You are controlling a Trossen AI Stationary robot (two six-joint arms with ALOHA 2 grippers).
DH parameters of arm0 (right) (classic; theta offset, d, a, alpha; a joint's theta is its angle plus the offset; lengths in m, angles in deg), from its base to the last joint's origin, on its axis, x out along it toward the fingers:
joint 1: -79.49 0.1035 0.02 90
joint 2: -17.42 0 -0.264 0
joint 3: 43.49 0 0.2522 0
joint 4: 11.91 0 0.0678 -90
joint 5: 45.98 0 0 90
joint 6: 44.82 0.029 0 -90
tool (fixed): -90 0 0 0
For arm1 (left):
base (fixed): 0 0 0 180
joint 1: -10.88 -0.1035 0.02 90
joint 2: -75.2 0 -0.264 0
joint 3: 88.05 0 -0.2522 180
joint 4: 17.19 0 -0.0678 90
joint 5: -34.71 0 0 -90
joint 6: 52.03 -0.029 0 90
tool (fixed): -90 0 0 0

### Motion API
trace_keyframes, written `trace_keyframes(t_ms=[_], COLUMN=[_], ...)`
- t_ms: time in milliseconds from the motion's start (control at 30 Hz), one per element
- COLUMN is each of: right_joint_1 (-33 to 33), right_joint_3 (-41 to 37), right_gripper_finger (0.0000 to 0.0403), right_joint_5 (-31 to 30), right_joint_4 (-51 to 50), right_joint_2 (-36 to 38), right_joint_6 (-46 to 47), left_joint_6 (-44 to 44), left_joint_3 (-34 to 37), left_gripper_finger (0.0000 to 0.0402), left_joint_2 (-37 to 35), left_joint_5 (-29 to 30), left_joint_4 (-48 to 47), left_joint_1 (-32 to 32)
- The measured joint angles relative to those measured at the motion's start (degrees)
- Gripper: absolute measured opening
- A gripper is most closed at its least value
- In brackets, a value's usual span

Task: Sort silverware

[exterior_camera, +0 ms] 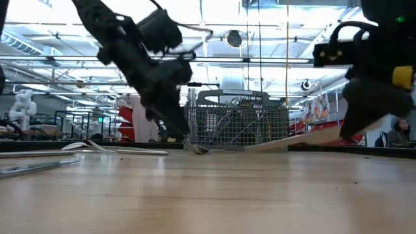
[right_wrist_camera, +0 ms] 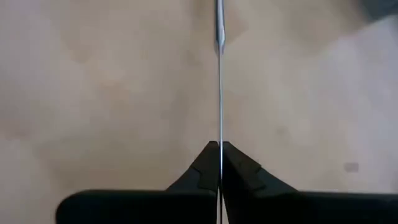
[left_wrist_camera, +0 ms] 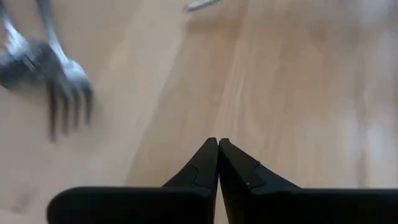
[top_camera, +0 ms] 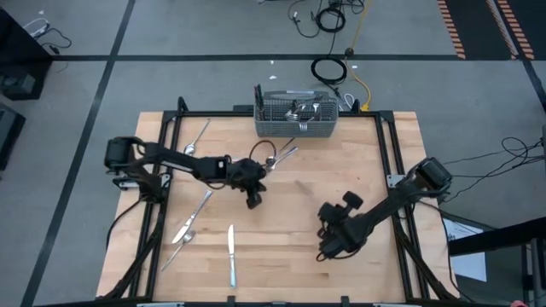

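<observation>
The right pincer (right_wrist_camera: 219, 149) clamps a slim shiny knife (right_wrist_camera: 219, 93) edge-on; the left pincer (left_wrist_camera: 217, 146), closed and empty, hangs beside a fork (left_wrist_camera: 65, 81).

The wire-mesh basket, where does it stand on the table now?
In the high view the wire-mesh basket stands at the table's far edge, near its middle, holding silverware.

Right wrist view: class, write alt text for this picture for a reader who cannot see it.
The right gripper is shut on a knife, seen edge-on as a thin silver line running straight out from between its two dark fingers. Behind it lies the bare, light wooden table.
</observation>
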Motion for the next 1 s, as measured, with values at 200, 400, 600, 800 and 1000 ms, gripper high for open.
trace_keyframes(t_ms=[200,400,600,800,1000], right_joint_1=[-4.61,-10.59,-15.24,-21.07,-29.38], right_joint_3=[0.32,3.15,10.12,19.62,24.22], right_gripper_finger=[0.0001,0.0,0.0,0.0,0.0], right_joint_5=[-5.47,-10.43,-14.02,-17.07,-17.16], right_joint_4=[-7.86,-11.36,-11.6,-9.87,2.43], right_joint_2=[7.97,15.36,18.97,19.19,19.23], right_joint_6=[-4.84,-16.9,-32.33,-50.81,-72.67], left_joint_6=[-0.91,-0.91,-0.88,-0.93,-1.4], left_joint_3=[-0.15,-0.22,-0.24,-0.24,-0.28], left_gripper_finger=[0.0021,0.0021,0.0021,0.0022,0.0022], left_joint_2=[-7.08,-11.12,-12.21,-12.21,-12.23], left_joint_5=[0.29,0.36,0.34,0.23,0.67], left_joint_4=[-3.8,-4.47,-7.56,-10.76,-14.59], left_joint_1=[-0.43,-0.4,-0.38,-0.38,-0.38])
